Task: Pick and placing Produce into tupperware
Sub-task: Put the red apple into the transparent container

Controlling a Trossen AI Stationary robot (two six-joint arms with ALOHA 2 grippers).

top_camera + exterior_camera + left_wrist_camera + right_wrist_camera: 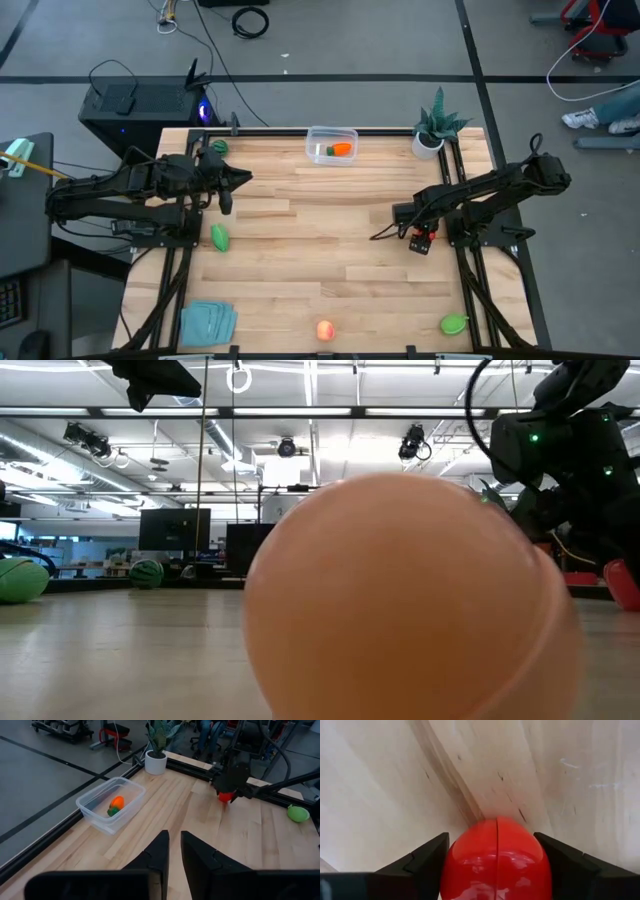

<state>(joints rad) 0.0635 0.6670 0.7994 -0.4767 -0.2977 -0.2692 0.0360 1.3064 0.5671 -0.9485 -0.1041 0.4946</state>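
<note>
The clear tupperware stands at the table's far edge with the orange carrot lying inside. My right gripper points down at the table's right side, shut on a red produce piece. My left gripper hovers at the far left, shut and holding nothing. Green pieces rest on the table at the left, far left and near right. A peach piece sits at the near edge. My right gripper pinches the red piece between its two fingers, one on each of its sides, coming from above and pointing down. The piece sits low, close to the wood; whether it touches the table I cannot tell.
A spiky plant in a white pot stands at the far right corner near the tupperware. A teal folded cloth lies at the near left corner. Black rails border the table. Bare wood fills the middle.
</note>
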